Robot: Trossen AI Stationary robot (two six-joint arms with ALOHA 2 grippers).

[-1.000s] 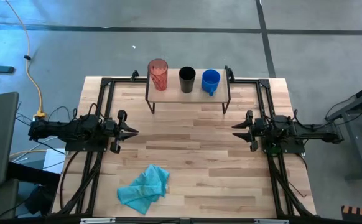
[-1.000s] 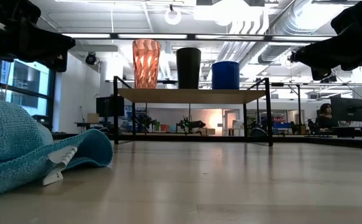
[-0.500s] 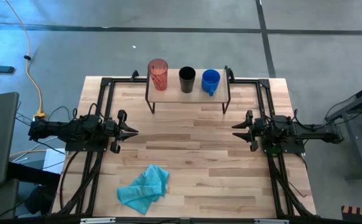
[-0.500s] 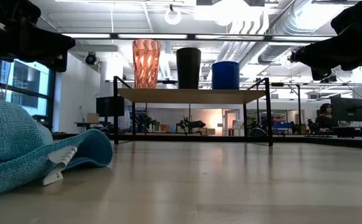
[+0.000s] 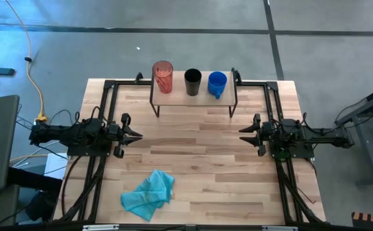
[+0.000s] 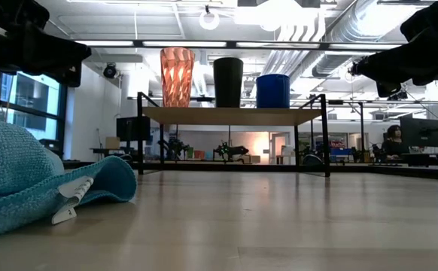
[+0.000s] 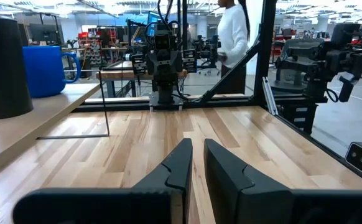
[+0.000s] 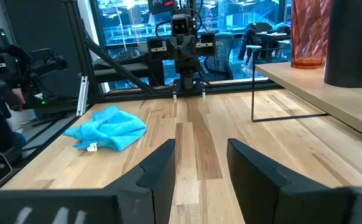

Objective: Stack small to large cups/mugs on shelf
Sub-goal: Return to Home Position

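Three vessels stand upright in a row on the shelf [image 5: 193,96], a small light-wood board on thin black legs near the table's far edge: a red ribbed tumbler [image 5: 163,77], a black cup [image 5: 193,82] and a blue mug [image 5: 216,83] with a handle. The low view shows the tumbler [image 6: 177,75], the cup [image 6: 228,81] and the mug [image 6: 272,90] on the board [image 6: 230,115]. My left gripper [image 5: 139,135] hovers at the table's left side, open by a narrow gap [image 7: 196,149]. My right gripper [image 5: 242,133] hovers at the right side, open wider [image 8: 201,152]. Neither is near the shelf.
A crumpled teal cloth [image 5: 149,195] lies on the tabletop toward the near edge, left of the middle. Black frame rails [image 5: 103,96] run along the table's left, right and far sides. A person in a white top [image 7: 234,37] stands beyond the table.
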